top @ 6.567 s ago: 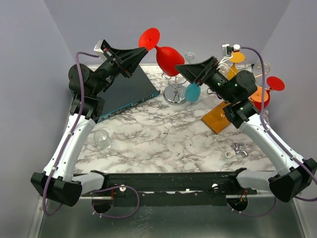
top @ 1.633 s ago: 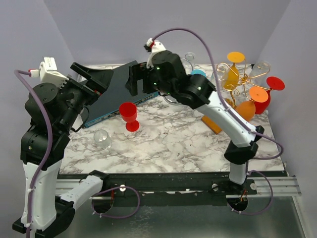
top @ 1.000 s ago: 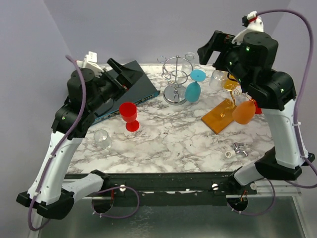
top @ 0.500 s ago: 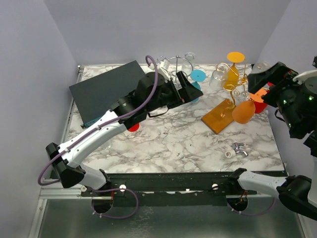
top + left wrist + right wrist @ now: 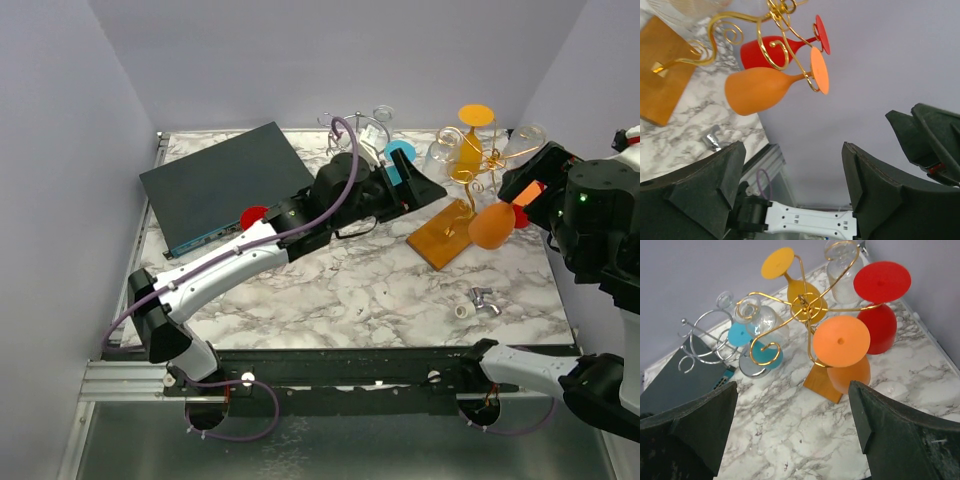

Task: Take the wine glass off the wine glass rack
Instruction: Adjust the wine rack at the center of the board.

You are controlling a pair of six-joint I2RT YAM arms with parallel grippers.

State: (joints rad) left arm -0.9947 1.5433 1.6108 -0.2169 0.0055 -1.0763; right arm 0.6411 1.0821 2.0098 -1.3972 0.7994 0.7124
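Right wrist view: the right gripper (image 5: 792,390) is spread wide and empty, with the orange wine glass (image 5: 841,342) hanging on the gold rack (image 5: 803,301) ahead of it. The left gripper (image 5: 792,150) is likewise released and holds nothing.

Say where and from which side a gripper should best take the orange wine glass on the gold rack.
Probably its bowl, from the near, open side: the orange wine glass hangs foot-up from the gold rack, bowl clear below.

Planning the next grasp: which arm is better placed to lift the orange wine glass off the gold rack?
Probably right: the right pincer, open, frames the orange wine glass on the gold rack. The left pincer, also open, has it off to one side.
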